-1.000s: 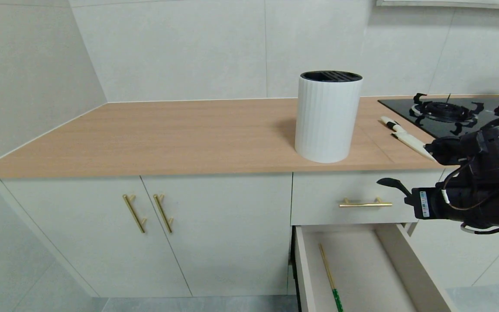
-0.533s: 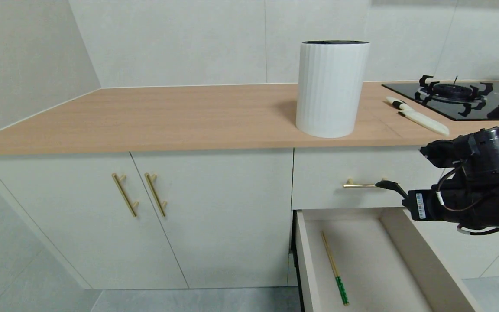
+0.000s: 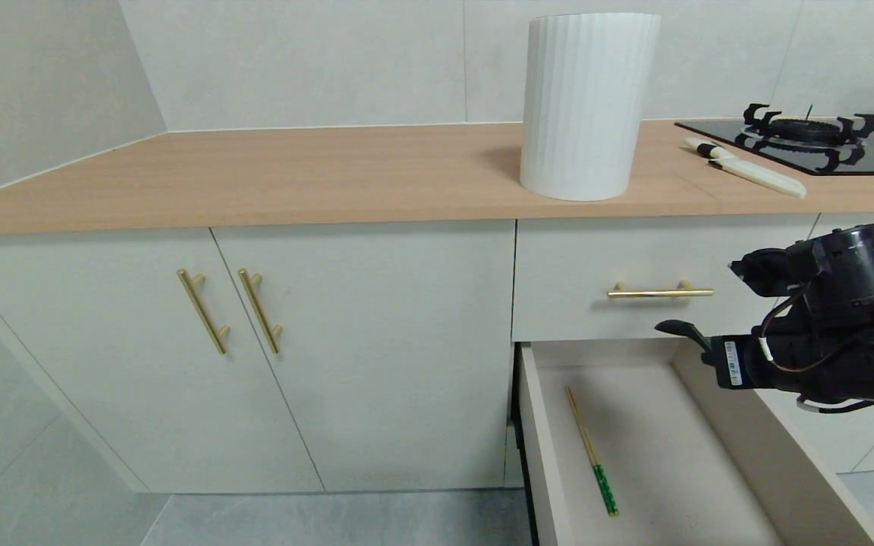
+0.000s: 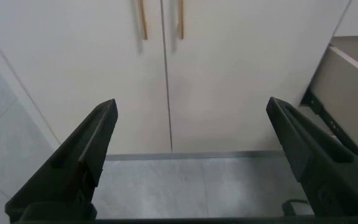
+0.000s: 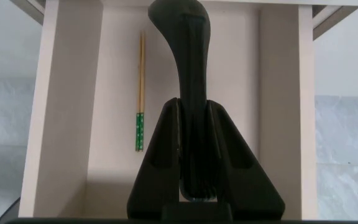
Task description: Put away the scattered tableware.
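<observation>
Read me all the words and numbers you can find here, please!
White sticker just behind the right gripper: tiny dark print, too small to read.
Green ends of the chopsticks in the drawer: any marks are too small to tell.
Nothing else carries words, numbers or signs.

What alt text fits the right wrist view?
The right end effector, shut, hangs over an open white drawer. A pair of wooden chopsticks with green ends lies flat on the drawer floor.
</observation>
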